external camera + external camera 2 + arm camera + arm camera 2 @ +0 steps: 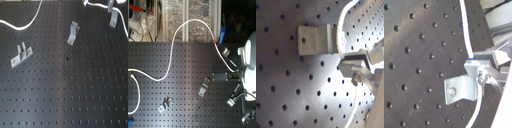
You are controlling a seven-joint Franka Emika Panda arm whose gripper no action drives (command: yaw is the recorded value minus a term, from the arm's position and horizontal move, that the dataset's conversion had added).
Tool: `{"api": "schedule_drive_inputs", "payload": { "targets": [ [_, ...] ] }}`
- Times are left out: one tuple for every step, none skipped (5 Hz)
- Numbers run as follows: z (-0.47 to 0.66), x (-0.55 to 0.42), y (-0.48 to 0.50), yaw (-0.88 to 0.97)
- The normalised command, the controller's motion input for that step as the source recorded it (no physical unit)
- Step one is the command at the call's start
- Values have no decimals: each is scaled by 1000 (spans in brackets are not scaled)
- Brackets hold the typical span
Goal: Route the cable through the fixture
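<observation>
Currently clamped on cable (342,25) by gripper (356,62), fingers closed, just beside bracket (315,39) (on black pegboard (75,90)); cable loops across board in second exterior view.

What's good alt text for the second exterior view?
A white cable loops across a black perforated board, ending near the robot arm at the second exterior view's right. Several small metal brackets sit on the board.

Soft, low-resolution blur throughout; even overhead light, pale sheen on the dark board (75,95), wrist views sharpest.
</observation>
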Motion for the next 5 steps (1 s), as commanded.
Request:
{"api": "schedule_drive_inputs", "payload": {
  "targets": [
    [52, 26, -107, -143],
    [63, 55, -98, -143],
    [123, 2, 4, -3],
    [297, 6, 10, -9],
    [405, 8, 13, -14]
  ]
}}
